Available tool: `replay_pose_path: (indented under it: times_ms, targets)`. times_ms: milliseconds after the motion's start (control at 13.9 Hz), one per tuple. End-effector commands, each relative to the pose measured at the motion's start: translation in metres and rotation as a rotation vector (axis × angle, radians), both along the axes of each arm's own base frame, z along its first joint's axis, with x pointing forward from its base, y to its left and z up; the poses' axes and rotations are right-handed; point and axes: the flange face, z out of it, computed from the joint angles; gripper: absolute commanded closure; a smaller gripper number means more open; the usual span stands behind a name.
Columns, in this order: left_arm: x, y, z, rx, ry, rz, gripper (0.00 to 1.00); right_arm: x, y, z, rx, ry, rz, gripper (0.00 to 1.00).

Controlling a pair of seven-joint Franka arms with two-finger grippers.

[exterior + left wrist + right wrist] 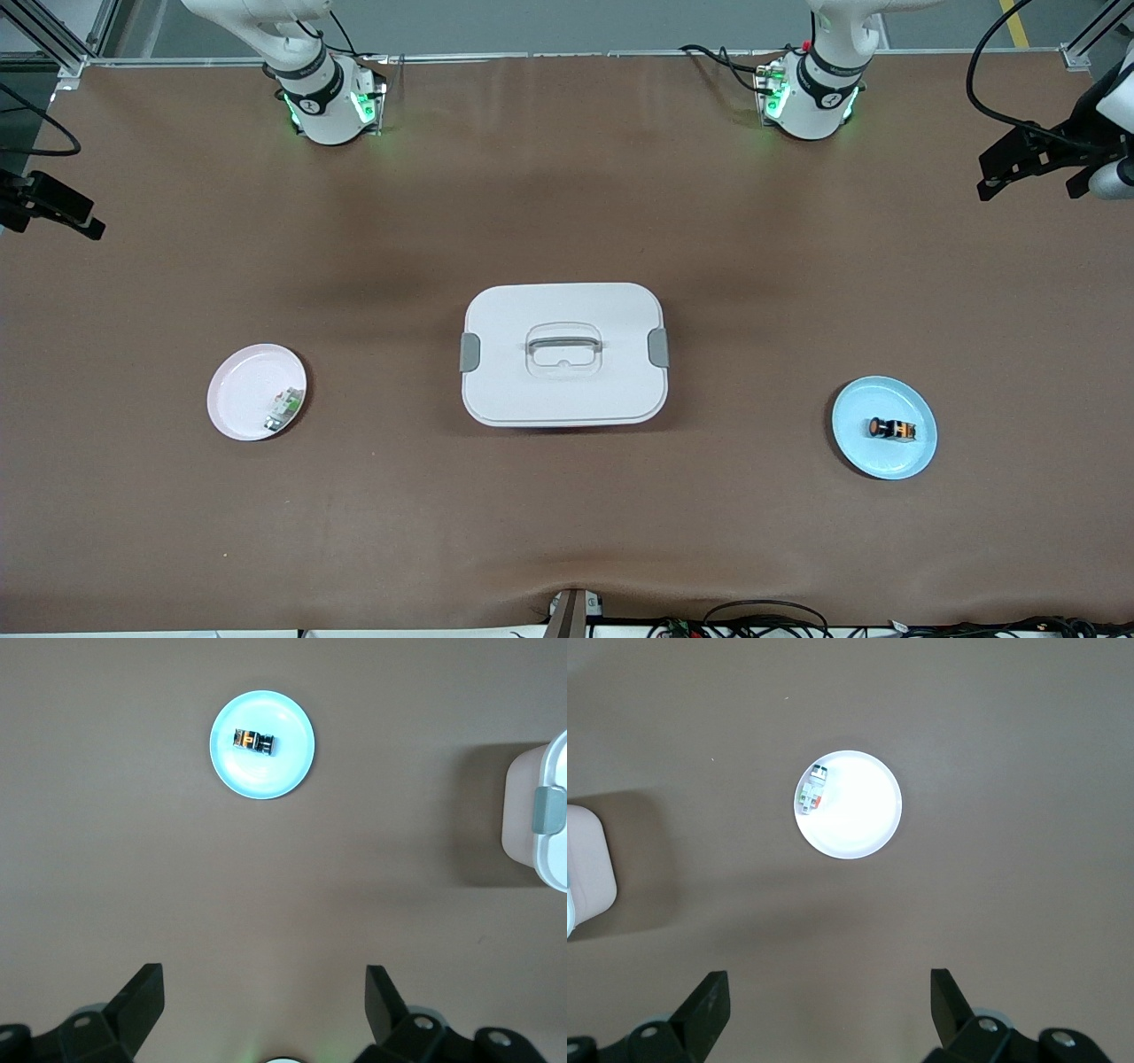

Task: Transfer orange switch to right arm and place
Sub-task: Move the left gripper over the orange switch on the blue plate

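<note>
The orange switch, a tiny black block with an orange button, lies on a light blue plate toward the left arm's end of the table. It also shows in the left wrist view on that plate. My left gripper is open and empty, high over bare table, and shows at the edge of the front view. My right gripper is open and empty, high over bare table toward the right arm's end.
A white lidded box with a handle stands mid-table; its edge shows in both wrist views. A pink plate holds a small green-and-white part, also in the right wrist view.
</note>
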Motion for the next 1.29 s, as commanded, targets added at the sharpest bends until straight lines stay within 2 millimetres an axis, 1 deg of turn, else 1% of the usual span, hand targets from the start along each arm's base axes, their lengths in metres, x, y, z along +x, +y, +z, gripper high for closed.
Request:
replay_pose_path:
  times_ms: [0,215,359,431,575,718,790,934,1077,1221]
  targets:
    - [0.003,-0.002,0.004,-0.004,-0.008,0.000,0.00,0.004,-0.001,0.005,-0.011,-0.005,0.001,0.00]
    - [0.005,0.001,0.002,-0.004,-0.004,-0.006,0.00,0.004,-0.001,0.005,-0.011,-0.005,0.001,0.00]
    - [0.018,0.004,-0.010,-0.021,0.017,-0.008,0.00,0.004,-0.001,0.005,-0.012,-0.005,0.002,0.00]
    - [0.027,0.007,-0.022,-0.028,0.035,-0.005,0.00,0.004,-0.001,0.005,-0.012,-0.005,0.002,0.00]
    - [0.039,0.008,-0.031,-0.022,0.008,-0.011,0.00,0.004,0.000,0.005,-0.012,-0.005,0.004,0.00]
    - [0.050,0.013,-0.053,-0.019,0.024,-0.005,0.00,0.004,0.000,0.005,-0.012,-0.005,0.004,0.00]
    - [0.061,0.022,-0.066,-0.021,0.025,0.002,0.00,0.004,-0.001,0.005,-0.012,-0.005,0.002,0.00]
    - [0.081,0.027,-0.096,-0.029,0.027,-0.011,0.00,0.004,-0.001,0.005,-0.012,-0.005,0.001,0.00]
    - [0.101,0.039,-0.127,-0.036,0.034,-0.004,0.00,0.004,-0.001,0.005,-0.011,-0.005,0.001,0.00]
    - [0.113,0.054,-0.147,-0.035,0.034,-0.001,0.00,0.004,-0.001,0.005,-0.012,-0.005,0.002,0.00]
